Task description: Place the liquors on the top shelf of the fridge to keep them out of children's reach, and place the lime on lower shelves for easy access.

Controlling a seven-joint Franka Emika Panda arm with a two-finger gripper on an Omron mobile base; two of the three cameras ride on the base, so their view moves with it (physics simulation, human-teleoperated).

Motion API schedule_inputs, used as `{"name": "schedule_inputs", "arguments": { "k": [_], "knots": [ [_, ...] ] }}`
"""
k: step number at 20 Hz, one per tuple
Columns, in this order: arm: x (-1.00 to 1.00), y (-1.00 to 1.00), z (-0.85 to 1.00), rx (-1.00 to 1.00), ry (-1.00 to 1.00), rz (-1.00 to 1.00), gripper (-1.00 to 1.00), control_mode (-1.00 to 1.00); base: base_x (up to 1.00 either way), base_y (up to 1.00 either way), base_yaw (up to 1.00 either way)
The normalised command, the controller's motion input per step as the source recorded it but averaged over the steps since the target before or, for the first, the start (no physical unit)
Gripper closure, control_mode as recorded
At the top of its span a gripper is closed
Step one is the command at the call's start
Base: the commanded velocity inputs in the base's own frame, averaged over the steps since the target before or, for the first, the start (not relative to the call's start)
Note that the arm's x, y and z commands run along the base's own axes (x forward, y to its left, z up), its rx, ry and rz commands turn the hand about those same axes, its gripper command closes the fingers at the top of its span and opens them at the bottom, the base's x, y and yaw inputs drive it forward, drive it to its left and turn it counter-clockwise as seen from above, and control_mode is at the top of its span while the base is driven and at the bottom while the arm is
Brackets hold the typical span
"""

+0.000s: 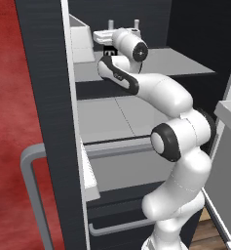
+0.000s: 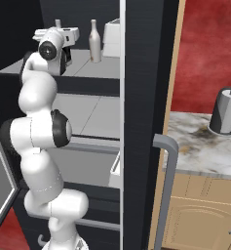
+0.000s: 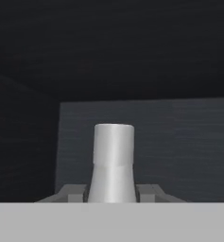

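The arm reaches into the open fridge and the tool stands over the top shelf. In the hand view the tool is clenched around the neck of the square bottle, whose black label shows just under the wrist. The slim beige bottle stands upright on the same shelf, near the tool but apart from it. A grey paper-towel roll stands on the surface beside the fridge

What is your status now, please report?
Gripper shut on square bottle, at top shelf. Slim bottle already stands there. Nothing in the way.
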Motion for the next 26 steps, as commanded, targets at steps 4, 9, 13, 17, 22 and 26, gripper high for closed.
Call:
{"name": "schedule_inputs", "arguments": {
  "k": [4, 9, 13, 17, 22, 26],
  "knots": [
    [0.03, 0.00, 0.00, 0.00, 0.00, 0.00, -1.00, -1.00, 0.00, 0.00, 0.00],
    [0.00, 0.00, 0.06, 0.00, 0.00, 0.00, -1.00, -1.00, 0.00, 0.00, 0.00],
    [-0.04, 0.00, 0.13, -0.01, 0.00, 0.00, -1.00, -1.00, 0.00, 0.00, 0.00],
    [-0.23, -0.01, 0.20, -0.02, 0.04, 0.00, -1.00, -1.00, 0.00, 0.00, 0.00],
    [-0.32, -0.08, 0.11, -0.03, 0.18, 0.00, -1.00, -1.00, 0.00, 0.00, 0.00],
    [-0.41, -0.21, 0.00, -0.04, 0.25, 0.00, -1.00, -1.00, 0.00, 0.00, 0.00]
  ]
}}
